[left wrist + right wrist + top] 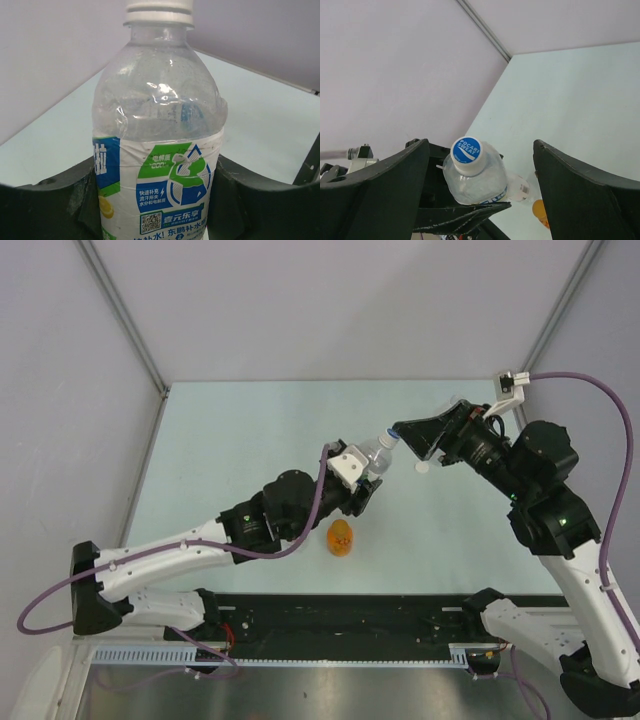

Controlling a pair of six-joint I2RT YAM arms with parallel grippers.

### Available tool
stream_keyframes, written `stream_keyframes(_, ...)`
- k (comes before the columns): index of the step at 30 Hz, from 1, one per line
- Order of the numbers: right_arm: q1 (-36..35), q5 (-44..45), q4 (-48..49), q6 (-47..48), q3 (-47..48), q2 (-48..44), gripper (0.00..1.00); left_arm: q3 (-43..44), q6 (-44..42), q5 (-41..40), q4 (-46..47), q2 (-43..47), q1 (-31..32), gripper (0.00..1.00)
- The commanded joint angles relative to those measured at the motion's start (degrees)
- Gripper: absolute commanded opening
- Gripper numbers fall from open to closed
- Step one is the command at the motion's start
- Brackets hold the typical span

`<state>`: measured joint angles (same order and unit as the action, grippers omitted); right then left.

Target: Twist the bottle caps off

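Gripping the blue-labelled bottle (160,165) around its label, my left gripper (157,210) is clenched on it, fingers (45,205) pressed against both sides. The bottle tilts toward my right arm above the table (250,430). Its cap (467,151) is on, white at the sides with a blue printed top. My right gripper (412,440) hangs at that cap, released and spread wide, one finger on each side and neither touching it. A loose white cap (423,468) lies on the table just beside the right gripper. The orange bottle (341,537) sits nearer the bases, beside my left forearm, apart from both grippers.
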<state>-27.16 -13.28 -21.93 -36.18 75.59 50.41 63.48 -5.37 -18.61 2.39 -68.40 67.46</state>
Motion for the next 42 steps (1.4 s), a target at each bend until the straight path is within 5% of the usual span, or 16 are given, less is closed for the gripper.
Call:
stream_keyframes(1,-2.37,3.17,0.4,-0.73,0.87,-0.32,0.87,0.68,-3.6,-6.0,2.79,-0.94,1.18,0.0)
stream_keyframes(25,-7.82,7.13,1.01,0.94,-1.41,3.38,0.68,0.68,-3.69,-6.09,3.23,-1.47,1.71,0.0)
stream_keyframes(31,-8.0,6.77,1.89,1.12,-1.76,3.38,0.45,0.5,-3.95,-6.17,3.06,-1.3,1.8,0.0)
stream_keyframes(39,-8.09,5.63,2.25,2.34,-2.73,2.32,0.03,0.59,-3.34,-5.12,2.88,-1.21,1.71,0.0)
stream_keyframes(42,-8.09,2.83,3.3,4.71,-3.26,1.27,0.0,0.59,-2.81,-0.05,2.53,-0.07,1.71,0.0)
